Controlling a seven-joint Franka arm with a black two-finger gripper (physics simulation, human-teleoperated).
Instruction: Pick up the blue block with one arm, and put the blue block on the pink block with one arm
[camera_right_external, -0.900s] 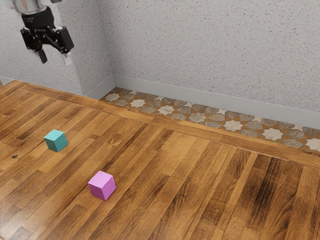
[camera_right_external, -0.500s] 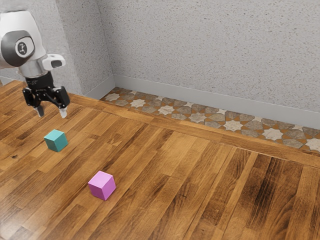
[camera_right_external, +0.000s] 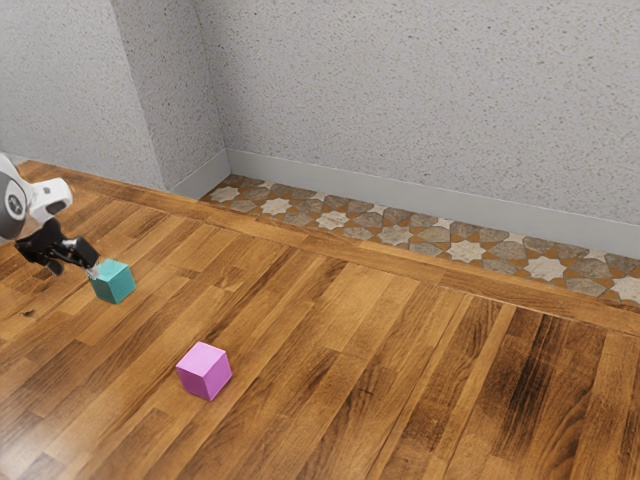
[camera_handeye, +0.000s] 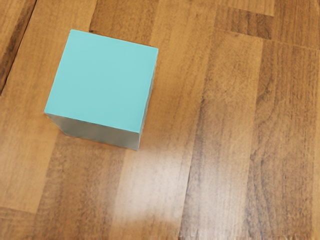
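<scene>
The tool (camera_right_external: 86, 266) hangs low, just beside the blue block (camera_right_external: 111, 281) — whether it is spread or pressed together cannot be told. The block rests on the wooden floor (camera_right_external: 400, 350) toward the exterior view's left. The pink block (camera_right_external: 204, 370) sits apart, nearer the front edge — bare planks between.

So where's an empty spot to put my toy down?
The big wooden stretch from the pink block toward the exterior view's right is bare, up to the tiled strip. The gap between the pink block and blue block is free too. It's crowded by the blue block, where the hand sits.
</scene>
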